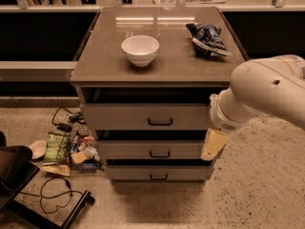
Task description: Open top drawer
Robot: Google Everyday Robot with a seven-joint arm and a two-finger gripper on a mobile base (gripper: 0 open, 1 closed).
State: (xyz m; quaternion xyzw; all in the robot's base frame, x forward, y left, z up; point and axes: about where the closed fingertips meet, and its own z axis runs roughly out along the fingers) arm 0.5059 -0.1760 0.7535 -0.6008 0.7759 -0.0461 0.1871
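The grey cabinet (157, 66) has three drawers stacked in its front. The top drawer (124, 116) has the tallest and widest front, with a small dark handle (160, 122) at its centre and a dark gap above it. Two shorter drawer fronts (128, 150) sit below it. My white arm (267, 94) reaches in from the right. The gripper (214, 144) hangs below the wrist as a cream piece in front of the right ends of the top and middle drawer fronts, to the right of the handle.
A white bowl (140, 49) and a blue snack bag (208, 38) lie on the cabinet top. Packets, cables and clutter (62, 149) lie on the floor to the left, with a dark chair base (19, 175) near them. A long counter (33, 70) runs behind.
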